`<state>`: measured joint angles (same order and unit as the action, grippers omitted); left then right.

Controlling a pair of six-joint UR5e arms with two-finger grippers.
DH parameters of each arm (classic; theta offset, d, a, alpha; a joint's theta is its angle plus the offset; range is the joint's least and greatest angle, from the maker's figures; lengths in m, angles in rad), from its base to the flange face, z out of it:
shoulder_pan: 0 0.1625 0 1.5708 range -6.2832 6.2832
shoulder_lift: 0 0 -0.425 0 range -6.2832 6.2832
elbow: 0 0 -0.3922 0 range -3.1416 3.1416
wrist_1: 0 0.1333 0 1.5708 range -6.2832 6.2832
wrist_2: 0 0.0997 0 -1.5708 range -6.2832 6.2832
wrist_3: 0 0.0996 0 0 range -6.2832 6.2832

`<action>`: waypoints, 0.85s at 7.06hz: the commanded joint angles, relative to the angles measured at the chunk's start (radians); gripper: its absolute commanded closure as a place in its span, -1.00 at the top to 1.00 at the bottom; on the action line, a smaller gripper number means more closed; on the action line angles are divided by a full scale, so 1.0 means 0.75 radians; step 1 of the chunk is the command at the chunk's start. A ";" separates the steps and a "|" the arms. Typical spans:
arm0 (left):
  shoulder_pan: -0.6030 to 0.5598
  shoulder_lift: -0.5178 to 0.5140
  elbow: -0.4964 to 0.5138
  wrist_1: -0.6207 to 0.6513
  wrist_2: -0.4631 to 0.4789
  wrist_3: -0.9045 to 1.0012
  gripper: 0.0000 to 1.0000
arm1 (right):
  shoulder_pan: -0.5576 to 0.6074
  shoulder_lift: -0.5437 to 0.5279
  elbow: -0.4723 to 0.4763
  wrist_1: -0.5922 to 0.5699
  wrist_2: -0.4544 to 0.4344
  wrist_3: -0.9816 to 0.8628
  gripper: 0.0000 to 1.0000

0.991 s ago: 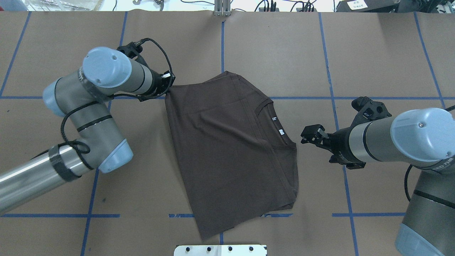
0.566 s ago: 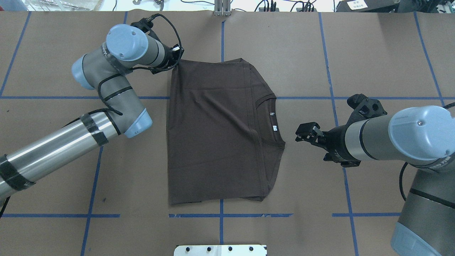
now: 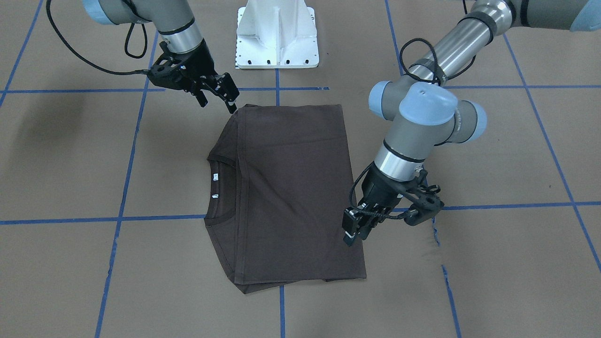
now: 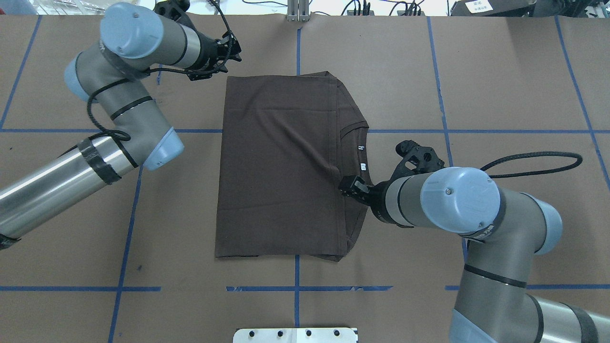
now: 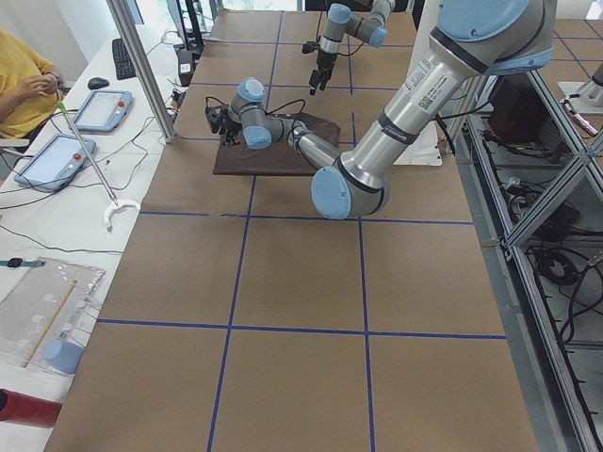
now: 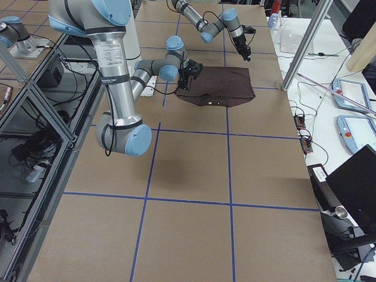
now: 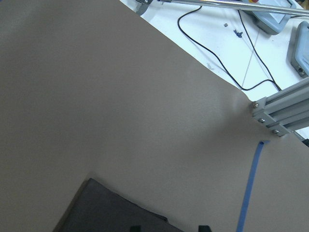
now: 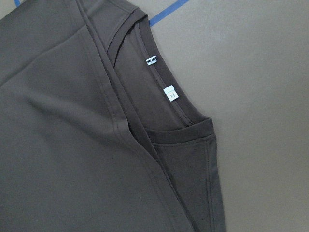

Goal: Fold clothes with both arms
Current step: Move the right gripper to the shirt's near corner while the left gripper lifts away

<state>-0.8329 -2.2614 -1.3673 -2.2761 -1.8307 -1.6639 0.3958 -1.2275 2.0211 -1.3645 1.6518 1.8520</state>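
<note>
The brown paper-covered table (image 4: 429, 71), gridded with blue tape lines (image 4: 443, 95), is being shown stretching out on every side of the dark brown-grey short-sleeved T-shirt (image 4: 276, 166). The shirt is being shown lying flat on the table, folded into a rough rectangle. A stitched edge is being laid across the shirt close to the collar.

The silver-tubed left arm with light-blue joint caps (image 4: 57, 181) is being held bent beside the shirt's end opposite the collar. The matching right arm (image 4: 457, 200) is being held reaching in toward the shirt's collar end. The white bolted base plate (image 3: 277, 33) is being shown near the shirt's robot-side edge.

The black two-finger left gripper (image 4: 233, 51) is being held above the far corner of the shirt's end opposite the collar. Its fingers are being held spread, with the shirt's edge and brown paper seen between them. The black right gripper (image 3: 218, 99) is being held above the shirt's collar end, on its robot side, with fingers apart and nothing grasped.

Two small white neck tags (image 8: 170, 93) are being shown inside the shirt's round ribbed collar (image 8: 145, 48).
</note>
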 commanded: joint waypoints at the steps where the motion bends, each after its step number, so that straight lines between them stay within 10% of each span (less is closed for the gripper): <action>1: -0.025 0.101 -0.136 0.004 -0.044 -0.001 -0.01 | -0.092 0.100 -0.150 -0.001 -0.087 0.197 0.98; 6: -0.025 0.103 -0.136 0.004 -0.044 -0.005 -0.01 | -0.207 0.088 -0.238 -0.003 -0.137 0.249 0.47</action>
<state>-0.8513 -2.1845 -1.4696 -2.2734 -1.8638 -1.6670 0.2475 -1.1604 1.8489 -1.3659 1.5488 2.0378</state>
